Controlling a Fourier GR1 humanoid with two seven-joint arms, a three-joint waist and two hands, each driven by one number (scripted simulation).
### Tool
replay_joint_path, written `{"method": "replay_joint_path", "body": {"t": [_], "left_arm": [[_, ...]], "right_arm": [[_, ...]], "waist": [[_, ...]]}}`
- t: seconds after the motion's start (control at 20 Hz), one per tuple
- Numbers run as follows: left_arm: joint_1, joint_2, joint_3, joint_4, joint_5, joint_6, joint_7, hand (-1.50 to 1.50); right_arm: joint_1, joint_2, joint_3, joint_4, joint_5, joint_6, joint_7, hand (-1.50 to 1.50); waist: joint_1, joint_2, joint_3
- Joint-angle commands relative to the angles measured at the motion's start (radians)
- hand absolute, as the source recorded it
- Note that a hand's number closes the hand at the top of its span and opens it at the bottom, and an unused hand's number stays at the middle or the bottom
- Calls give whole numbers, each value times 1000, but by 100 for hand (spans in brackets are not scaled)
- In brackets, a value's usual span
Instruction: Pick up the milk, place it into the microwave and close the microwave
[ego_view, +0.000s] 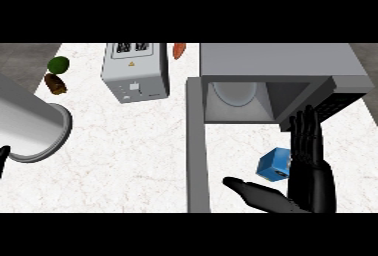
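The milk is a small blue carton (272, 165) standing on the white counter in front of the open microwave (295, 65). My right hand (310, 160) is open just to the carton's right, fingers straight and pointing toward the microwave's control panel, thumb spread out below the carton. The carton sits in the gap between thumb and fingers, close to the palm; I cannot tell whether it touches. The microwave's door (196, 150) is swung wide open and runs toward me left of the carton. A large silver cylinder (29, 125) comes in at the far left; only a black sliver of the left hand (3, 161) shows at the edge.
A glass turntable plate (236, 92) lies inside the microwave. A silver toaster (136, 72) stands at the back, with a carrot (179, 50) beside it. A green fruit (58, 64) and a brown object (55, 84) lie at the back left.
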Motion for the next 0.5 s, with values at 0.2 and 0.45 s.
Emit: {"method": "replay_joint_path", "body": {"t": [0.2,0.45], "left_arm": [[21,-22,10,-47,1,-20,28,-150],[65,-50,11,0,-35,-86,-63,-150]], "right_arm": [[87,-40,-137,96,-137,72,-161,-150],[202,-7,-141,255,-187,110,-406,-150]], "waist": [[-1,0,0],[-2,0,0]]}}
